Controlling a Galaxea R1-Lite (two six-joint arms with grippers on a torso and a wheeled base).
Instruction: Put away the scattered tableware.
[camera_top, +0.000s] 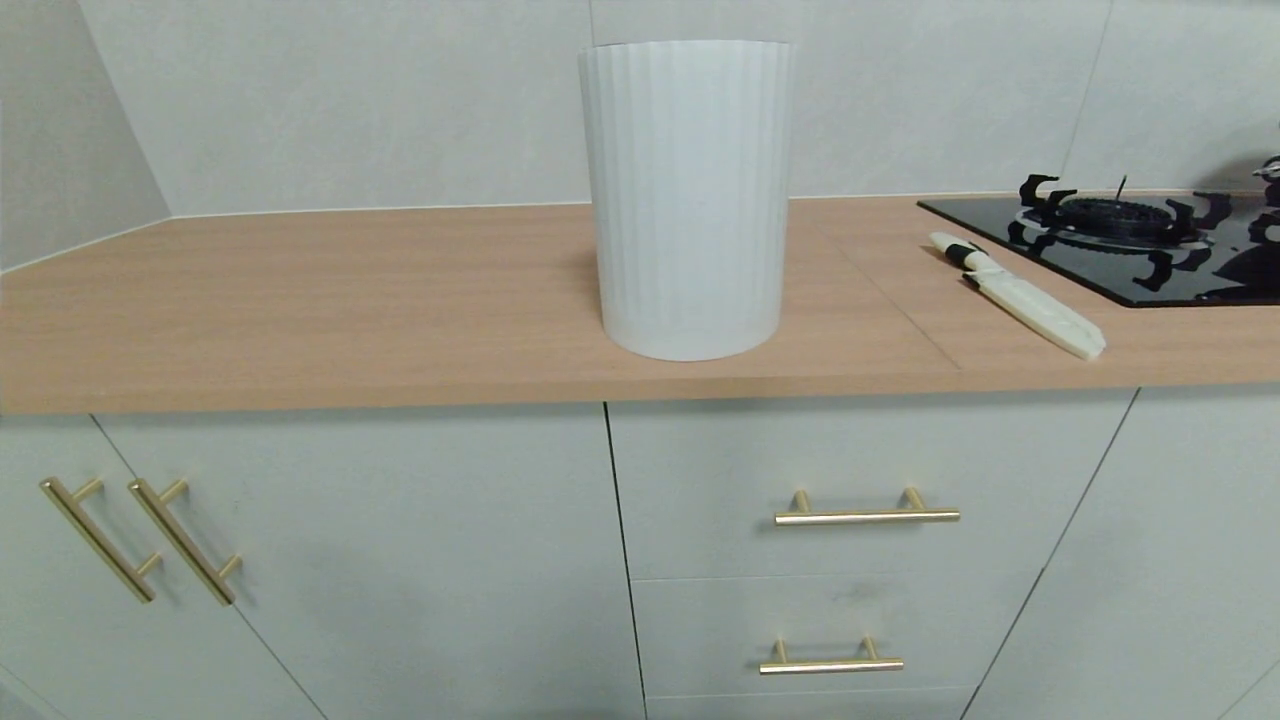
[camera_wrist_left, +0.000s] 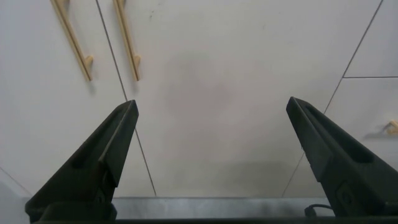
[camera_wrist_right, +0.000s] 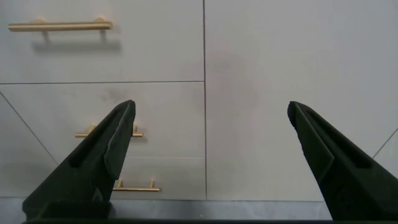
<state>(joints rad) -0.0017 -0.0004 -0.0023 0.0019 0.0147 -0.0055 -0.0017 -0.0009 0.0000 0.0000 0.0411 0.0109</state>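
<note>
A tall white ribbed container (camera_top: 688, 198) stands upright on the wooden countertop (camera_top: 300, 300), near its front edge. To its right a white knife (camera_top: 1018, 294) with a black band on its handle lies flat beside the hob. My left gripper (camera_wrist_left: 211, 112) is open, low down and facing the white cabinet doors. My right gripper (camera_wrist_right: 210, 115) is open too, facing the drawer fronts, with nothing between its fingers.
A black glass hob (camera_top: 1140, 240) with a burner grate sits at the counter's right end. White cabinets with gold bar handles (camera_top: 866, 515) fill the space below the counter. Tiled wall runs behind. The counter's left half is bare wood.
</note>
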